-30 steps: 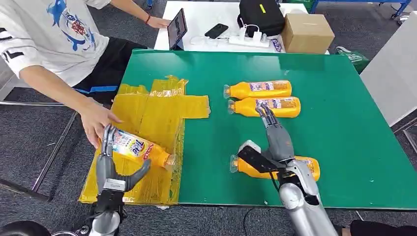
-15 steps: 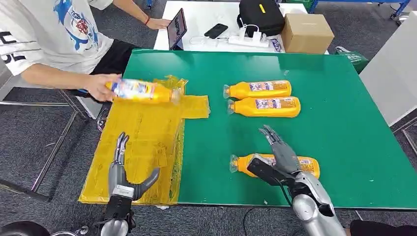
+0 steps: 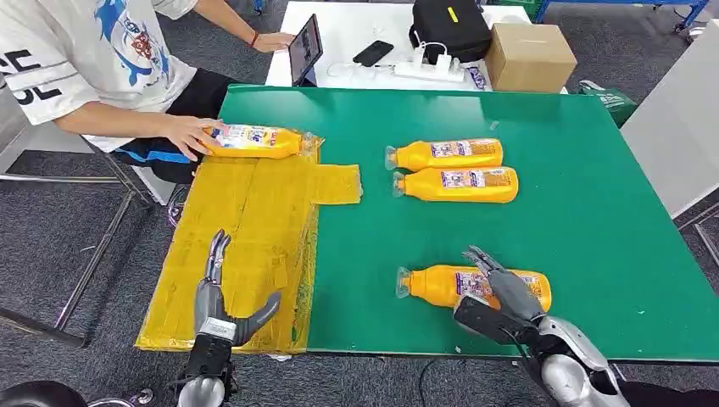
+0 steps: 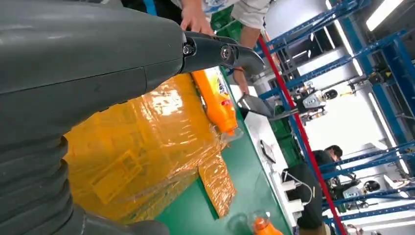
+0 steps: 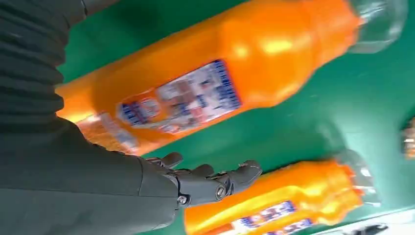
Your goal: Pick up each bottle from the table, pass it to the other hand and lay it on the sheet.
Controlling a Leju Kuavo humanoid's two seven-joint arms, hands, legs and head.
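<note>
While right hand [image 3: 502,292] hovers over nearest bottle [image 3: 441,285], table edge [image 3: 509,353] lies close.

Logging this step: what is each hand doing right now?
Left hand: open, holding nothing, over the yellow sheet.
Right hand: open, fingers spread above the nearest bottle, not gripping it.

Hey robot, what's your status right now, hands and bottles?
Left hand open over the yellow sheet. Right hand open above the nearest bottle. Person's hand on the bottle at the sheet's far edge.
</note>
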